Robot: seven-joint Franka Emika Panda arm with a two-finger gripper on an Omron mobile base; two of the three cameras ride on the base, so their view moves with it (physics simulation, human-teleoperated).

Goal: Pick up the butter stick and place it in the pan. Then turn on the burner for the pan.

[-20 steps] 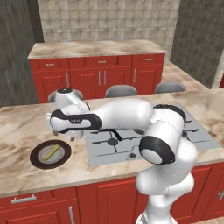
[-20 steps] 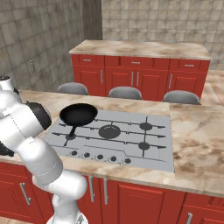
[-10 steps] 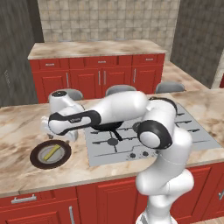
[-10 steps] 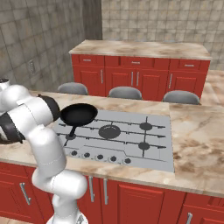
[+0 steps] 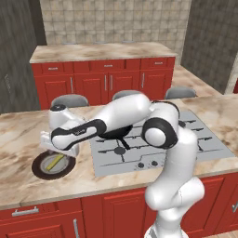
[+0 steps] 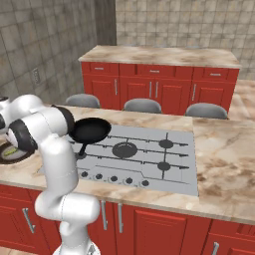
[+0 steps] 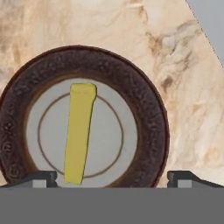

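The butter stick (image 7: 79,131) is a thin pale yellow bar lying across the grey centre of a dark brown round plate (image 7: 148,100). In the left base view, butter stick (image 5: 55,161) and plate (image 5: 42,171) sit on the counter left of the cooktop. My gripper (image 7: 111,179) hangs over the plate, open, its fingertips (image 7: 41,177) spread wide and apart from the butter. From the left base camera the gripper (image 5: 60,149) hovers just above the plate. The glossy black pan (image 6: 90,130) rests on the cooktop's back-left burner, partly hidden behind my arm as pan (image 5: 114,135).
The grey cooktop (image 6: 149,154) has a row of knobs (image 6: 114,178) along its front edge. Three grey chair backs (image 6: 142,104) stand behind the counter. Red cabinets line the far wall. Marble counter (image 5: 18,135) stretches left of the plate.
My arm has swung further left and the hand has come down closer over the plate. Butter, plate and pan have not moved.
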